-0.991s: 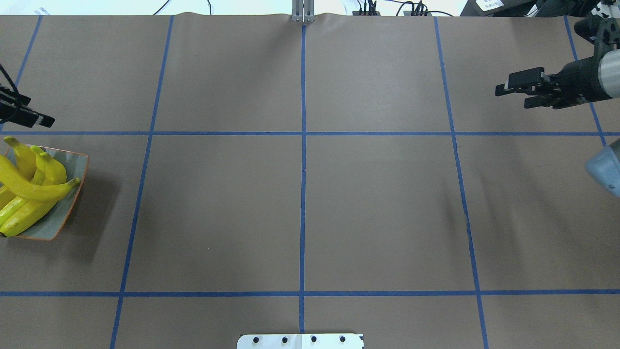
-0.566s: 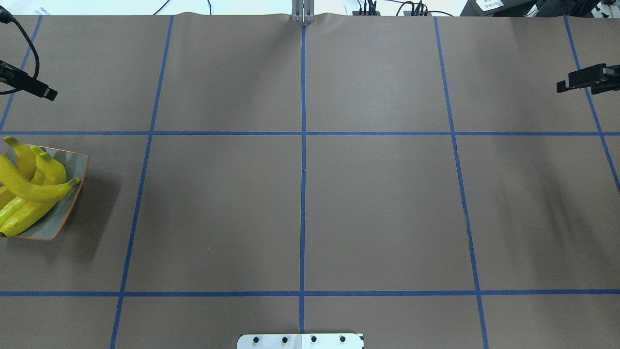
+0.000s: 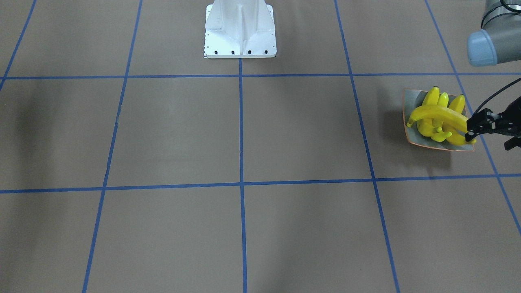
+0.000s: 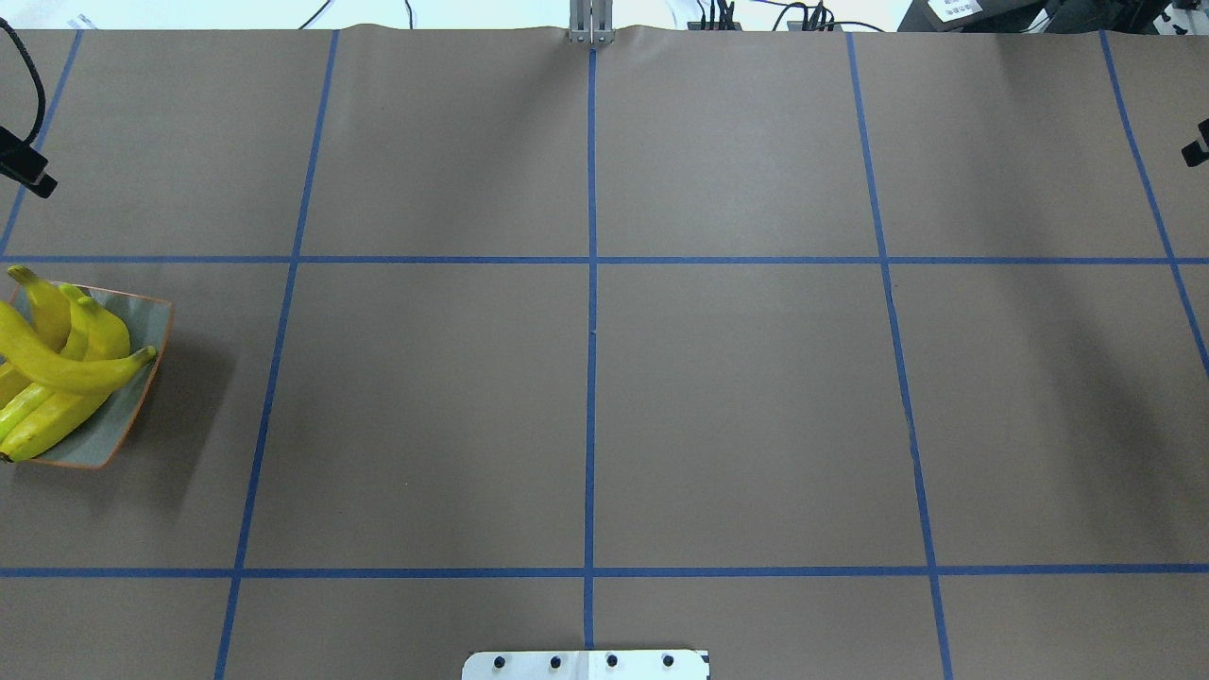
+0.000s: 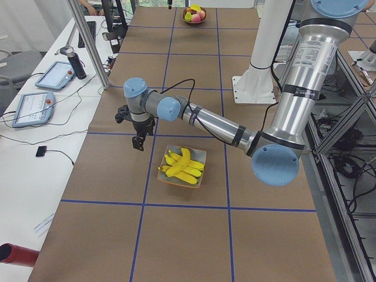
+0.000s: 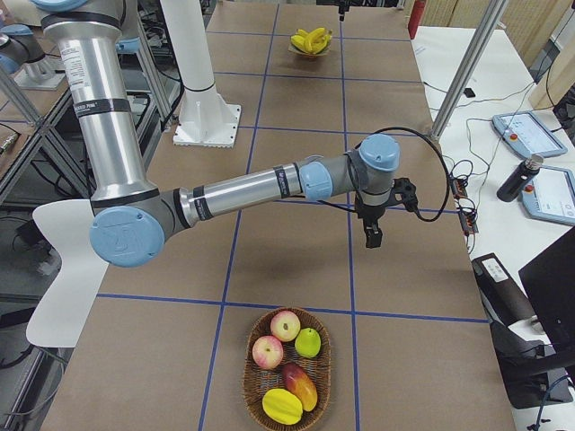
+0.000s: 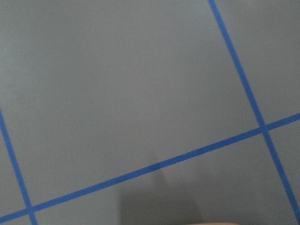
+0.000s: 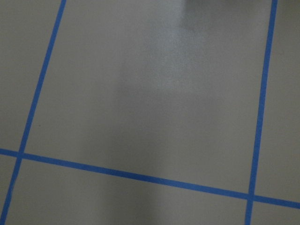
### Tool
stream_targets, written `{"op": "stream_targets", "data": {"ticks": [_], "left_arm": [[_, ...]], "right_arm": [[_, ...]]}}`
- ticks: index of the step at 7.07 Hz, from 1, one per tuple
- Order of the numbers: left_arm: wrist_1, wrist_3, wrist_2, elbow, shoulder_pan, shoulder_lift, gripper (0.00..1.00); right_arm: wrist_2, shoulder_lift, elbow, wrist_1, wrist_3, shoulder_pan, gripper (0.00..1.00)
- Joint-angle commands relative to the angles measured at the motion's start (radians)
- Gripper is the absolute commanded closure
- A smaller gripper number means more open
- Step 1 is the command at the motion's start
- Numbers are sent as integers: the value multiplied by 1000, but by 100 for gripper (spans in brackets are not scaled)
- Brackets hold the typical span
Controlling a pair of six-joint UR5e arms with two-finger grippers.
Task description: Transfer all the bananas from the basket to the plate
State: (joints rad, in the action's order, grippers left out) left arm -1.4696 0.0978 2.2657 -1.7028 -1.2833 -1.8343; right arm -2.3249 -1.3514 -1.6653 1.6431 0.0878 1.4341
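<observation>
Four glossy yellow curved plastic bananas (image 4: 57, 373) lie piled on the square grey-green orange-rimmed plate (image 4: 146, 316) at the robot's left end of the brown paper desk (image 4: 737, 406). The round woven basket (image 6: 327, 377) holds other fruit (no banana we can make out), so we judge the transfer done. The left fingers (image 5: 138, 144) hang near the plate and the right fingers (image 6: 371, 238) hang apart from the basket. Both are released. To park well, we lift clear and avoid brushing the crosswise top banana.

Yellow bananas (image 4: 57, 373) atop grey-green plate (image 4: 151, 319)
</observation>
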Motion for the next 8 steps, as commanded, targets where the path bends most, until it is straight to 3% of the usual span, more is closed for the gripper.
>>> {"op": "stream_targets", "data": {"ticks": [1,3,5,8], "left_arm": [[86,-23,11,5,-17,4,1],[94,2,15,0,-47,7,1],[86,77,87,-1,-50,20,1],[68,72,78,-73,-57,87,1]], "right_arm": [[-4,25,1,107,-53,14,0],[-5,14,-1,104,-53,14,0],[-5,3,-1,96,-51,14,0],[-20,2,1,96,-50,14,0]]}}
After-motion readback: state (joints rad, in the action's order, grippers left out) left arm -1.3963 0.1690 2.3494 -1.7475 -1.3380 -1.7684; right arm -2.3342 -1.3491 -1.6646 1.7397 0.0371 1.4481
